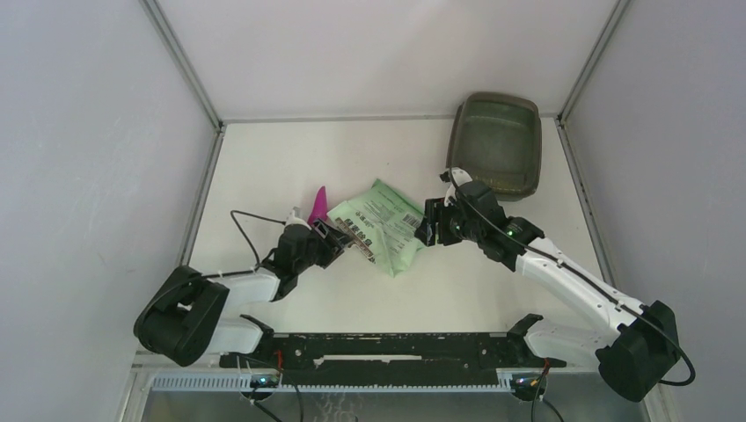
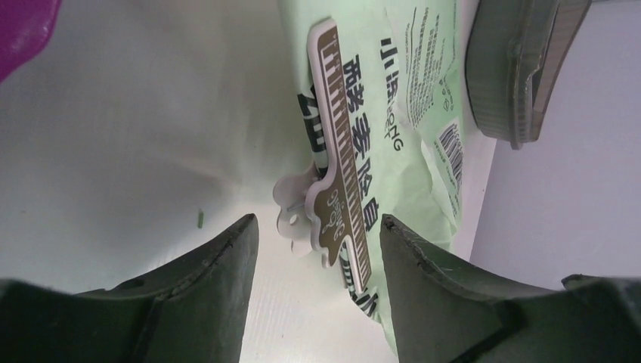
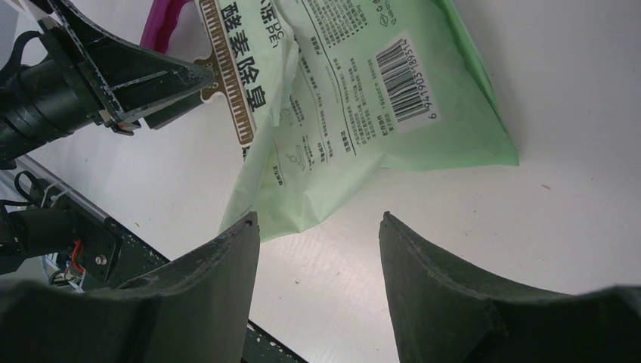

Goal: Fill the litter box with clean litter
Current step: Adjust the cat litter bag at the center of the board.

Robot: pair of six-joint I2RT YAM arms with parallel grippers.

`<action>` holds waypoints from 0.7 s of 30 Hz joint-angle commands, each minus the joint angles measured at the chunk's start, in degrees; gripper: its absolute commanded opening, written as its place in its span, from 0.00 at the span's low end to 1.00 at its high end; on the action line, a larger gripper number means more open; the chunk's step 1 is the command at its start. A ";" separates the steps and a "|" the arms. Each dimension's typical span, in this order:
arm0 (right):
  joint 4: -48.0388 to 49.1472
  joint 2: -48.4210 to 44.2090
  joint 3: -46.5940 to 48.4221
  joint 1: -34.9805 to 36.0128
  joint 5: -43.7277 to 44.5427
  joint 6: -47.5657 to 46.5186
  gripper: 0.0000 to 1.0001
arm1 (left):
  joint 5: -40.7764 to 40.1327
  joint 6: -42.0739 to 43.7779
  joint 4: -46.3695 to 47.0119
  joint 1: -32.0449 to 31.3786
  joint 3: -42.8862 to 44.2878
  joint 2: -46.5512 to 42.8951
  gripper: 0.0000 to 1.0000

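The dark translucent litter box [image 1: 494,145] sits at the back right and shows edge-on in the left wrist view [image 2: 514,68]. A light-green printed bag [image 1: 383,227] lies flat mid-table, its top held by a brown-and-white clip [image 2: 340,174]. My left gripper [image 1: 339,239] is open at the bag's left edge, and the clip's end lies between its fingertips [image 2: 317,219] without touching them. At the bag's right side my right gripper [image 1: 428,224] is open and holds nothing [image 3: 317,218]; the bag's corner [image 3: 264,212] lies just past its left fingertip. The clean litter is hidden.
A magenta scoop [image 1: 318,204] lies against the bag's far-left edge, close to my left gripper. Grey walls close in the table on the left, back and right. A black rail [image 1: 387,347] runs along the near edge between the arm bases.
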 commanded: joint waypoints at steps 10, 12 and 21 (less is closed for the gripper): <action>4.21 -0.55 -2.41 -0.99 -0.90 -0.28 0.66 | -3.46 -4.05 10.72 -1.39 4.17 10.01 0.49; 4.08 -0.83 -2.71 -1.20 -0.71 -0.56 0.66 | -3.49 -4.63 12.01 -1.39 4.76 11.83 0.44; 1.55 -2.33 -3.12 1.84 5.28 -3.79 0.61 | -2.93 -5.29 10.78 -1.41 8.46 11.04 0.24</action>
